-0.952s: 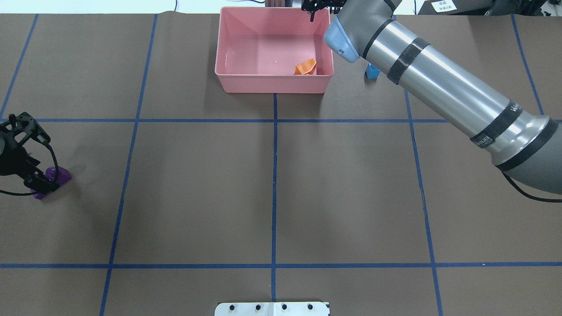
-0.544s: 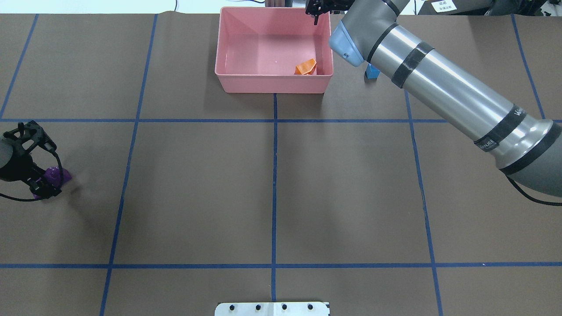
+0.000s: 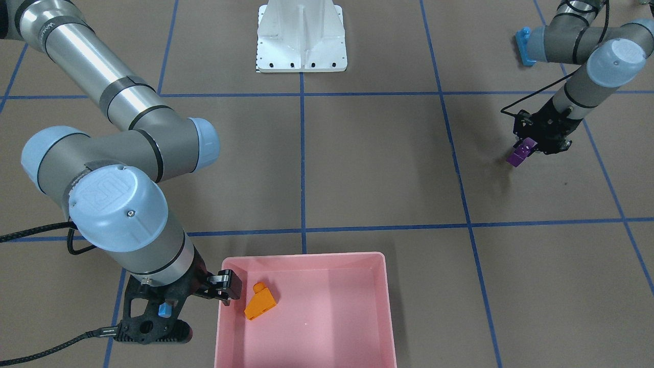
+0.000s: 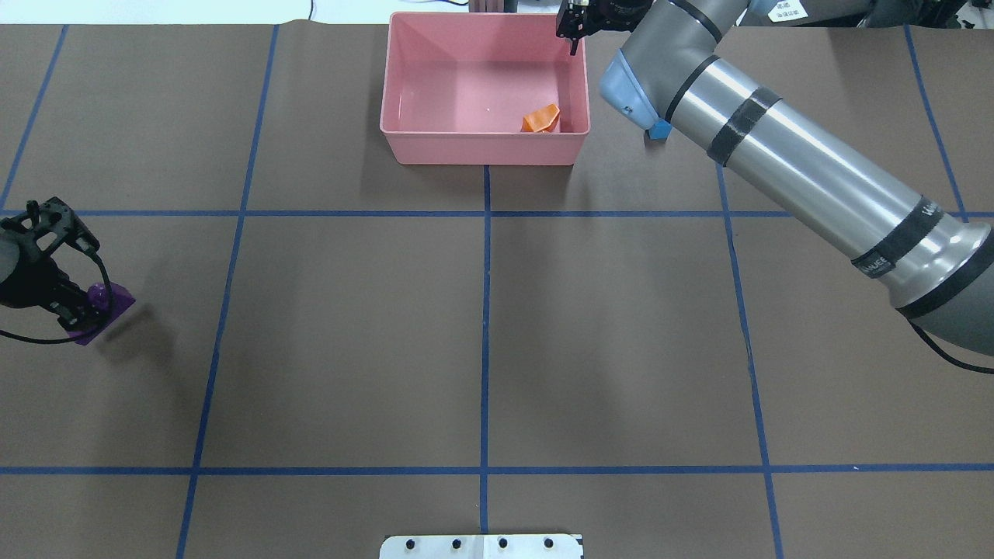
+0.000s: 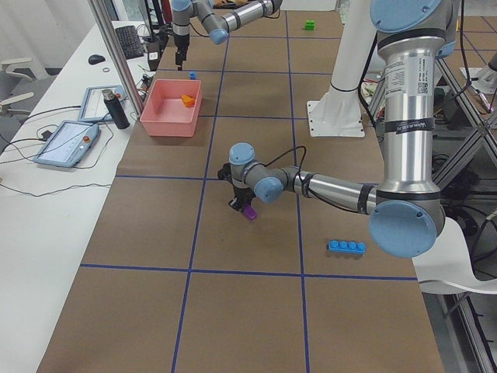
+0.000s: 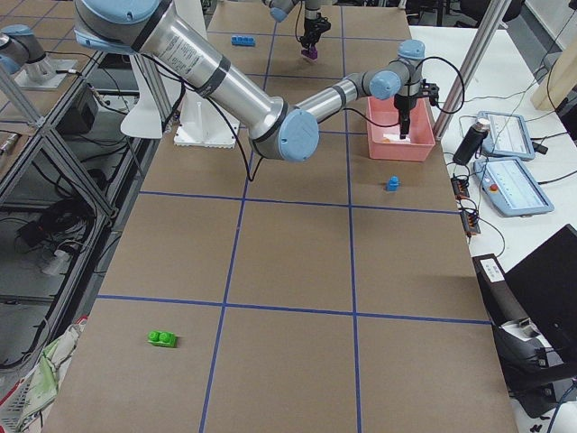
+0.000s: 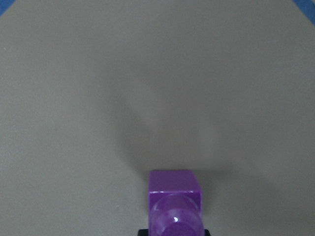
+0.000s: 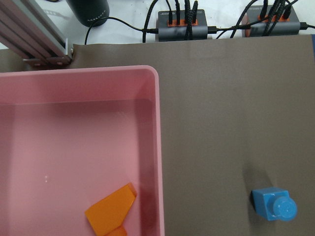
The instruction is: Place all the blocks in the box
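Right end effector hangs at the far right corner of the box. Its finger gap is unreadable and nothing is seen in it. 1 orange block lies by the near right wall, floor elsewhere open. Left end effector is clamped on the purple block well in from the left edge of the tabletop, with open paper between it and the box. Small light-blue block sits just outside the box's right wall, partly under the right arm; long light-blue block and green block lie far off.
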Motion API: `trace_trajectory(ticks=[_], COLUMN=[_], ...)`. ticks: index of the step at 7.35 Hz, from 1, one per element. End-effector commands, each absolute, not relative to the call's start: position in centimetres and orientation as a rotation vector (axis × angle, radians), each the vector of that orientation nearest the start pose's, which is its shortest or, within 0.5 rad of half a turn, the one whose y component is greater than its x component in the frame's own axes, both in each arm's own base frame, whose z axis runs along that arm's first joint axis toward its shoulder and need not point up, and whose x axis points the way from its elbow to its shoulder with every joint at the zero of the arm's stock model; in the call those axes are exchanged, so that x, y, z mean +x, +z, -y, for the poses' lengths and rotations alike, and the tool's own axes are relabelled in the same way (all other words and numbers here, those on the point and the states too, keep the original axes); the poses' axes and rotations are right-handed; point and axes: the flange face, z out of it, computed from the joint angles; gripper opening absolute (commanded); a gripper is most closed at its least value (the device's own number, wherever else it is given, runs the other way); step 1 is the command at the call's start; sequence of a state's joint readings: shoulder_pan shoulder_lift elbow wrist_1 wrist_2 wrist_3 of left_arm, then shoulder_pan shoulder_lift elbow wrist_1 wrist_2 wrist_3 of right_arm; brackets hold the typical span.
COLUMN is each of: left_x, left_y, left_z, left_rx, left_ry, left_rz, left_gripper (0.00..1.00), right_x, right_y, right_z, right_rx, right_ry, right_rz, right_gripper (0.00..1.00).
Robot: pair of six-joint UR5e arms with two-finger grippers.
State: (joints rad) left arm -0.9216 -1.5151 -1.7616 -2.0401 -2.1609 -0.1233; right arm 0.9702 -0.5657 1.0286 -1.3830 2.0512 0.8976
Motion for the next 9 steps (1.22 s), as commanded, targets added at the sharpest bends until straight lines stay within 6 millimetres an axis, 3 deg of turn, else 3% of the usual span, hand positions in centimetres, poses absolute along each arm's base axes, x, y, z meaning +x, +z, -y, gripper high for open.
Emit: trace_trajectory(ticks=[1, 4, 5, 7, 9], left_x=[21.7, 27.2, 29.7, 34.5, 38.0], left_y=[49.1, 35.4, 30.5, 22.6, 17.7], left_z=[48.9, 57.6, 61.4, 69.2, 75.1], left_rx=[0.358, 0.32, 0.29, 0.22, 0.126], left_ry=[0.398, 0.076, -0.024, -0.172, -0.308], left_rz=[-0.822, -0.957, -0.998, -1.024, -0.996], left_gripper=[0.0, 0.0, 0.0, 0.0, 0.0], right_x=[-37.9, -35.8, -35.5, -35.9, -36.4], right_y=[27.7, 37.1, 38.5, 39.8, 41.4], right_z=[74.0, 72.2, 71.9, 72.1, 72.7], right_rx=[0.163, 0.22, 0.225, 0.216, 0.232], right_ry=[0.069, 0.027, 0.026, 0.028, 0.027], right_rz=[0.739, 0.754, 0.756, 0.743, 0.742], right_gripper=[1.0, 1.0, 1.0, 1.0, 1.0])
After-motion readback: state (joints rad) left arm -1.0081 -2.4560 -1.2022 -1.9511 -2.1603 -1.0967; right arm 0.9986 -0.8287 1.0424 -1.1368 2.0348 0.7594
